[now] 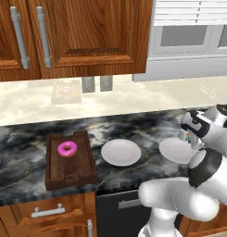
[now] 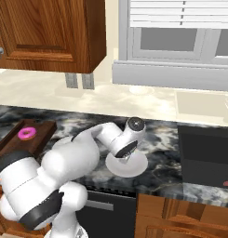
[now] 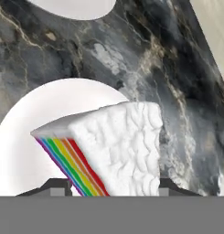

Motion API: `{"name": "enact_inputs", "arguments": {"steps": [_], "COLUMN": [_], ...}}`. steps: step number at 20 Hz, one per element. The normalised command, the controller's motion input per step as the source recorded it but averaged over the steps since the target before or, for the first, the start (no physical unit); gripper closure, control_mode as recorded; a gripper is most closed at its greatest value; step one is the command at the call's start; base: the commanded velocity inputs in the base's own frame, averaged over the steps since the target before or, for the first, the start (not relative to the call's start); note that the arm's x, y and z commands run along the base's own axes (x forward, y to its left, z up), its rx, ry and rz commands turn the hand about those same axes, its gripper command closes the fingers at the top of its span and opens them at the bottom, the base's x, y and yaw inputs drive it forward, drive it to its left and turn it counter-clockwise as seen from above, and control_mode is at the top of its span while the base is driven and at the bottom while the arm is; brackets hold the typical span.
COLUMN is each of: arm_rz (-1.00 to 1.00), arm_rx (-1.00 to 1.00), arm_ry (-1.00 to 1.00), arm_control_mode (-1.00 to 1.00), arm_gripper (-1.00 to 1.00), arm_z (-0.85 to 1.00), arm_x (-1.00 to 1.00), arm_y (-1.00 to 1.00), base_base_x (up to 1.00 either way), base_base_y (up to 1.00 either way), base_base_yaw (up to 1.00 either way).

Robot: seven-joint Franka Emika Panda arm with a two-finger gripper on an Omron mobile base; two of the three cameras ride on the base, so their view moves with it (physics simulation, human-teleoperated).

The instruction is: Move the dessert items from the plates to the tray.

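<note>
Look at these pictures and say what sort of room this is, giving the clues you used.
Most likely a home kitchen: wooden cupboards hang above a dark marble counter, with drawers below, and plates and a donut on a tray sit on the counter.

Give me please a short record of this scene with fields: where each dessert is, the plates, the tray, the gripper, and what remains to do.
donut: pink donut lies in the tray, toward its far end
cake: rainbow cake wedge on the right plate, between the two finger tips
left plate: left plate bare, beside the tray
gripper: gripper low over the right plate, closed on the cake wedge, one finger at each side
counter: dark marbled counter
remaining: cake not yet in the tray
</note>
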Motion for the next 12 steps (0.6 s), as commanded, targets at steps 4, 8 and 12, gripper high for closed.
{"name": "enact_inputs", "arguments": {"steps": [4, 8, 12], "arm_rz": [0.02, 0.00, 0.03], "arm_rx": [-0.04, -0.12, -0.21], "arm_ry": [-0.08, 0.00, 0.05], "arm_control_mode": [-1.00, -1.00, -1.00], "arm_gripper": [1.00, 1.00, 1.00], "arm_z": [1.00, 1.00, 0.97], "arm_x": [-0.24, -0.26, -0.32], "arm_y": [0.63, 0.89, 1.00], "base_base_x": [0.00, 0.00, 0.00], "base_base_y": [0.00, 0.00, 0.00], "base_base_yaw": [0.00, 0.00, 0.00]}}
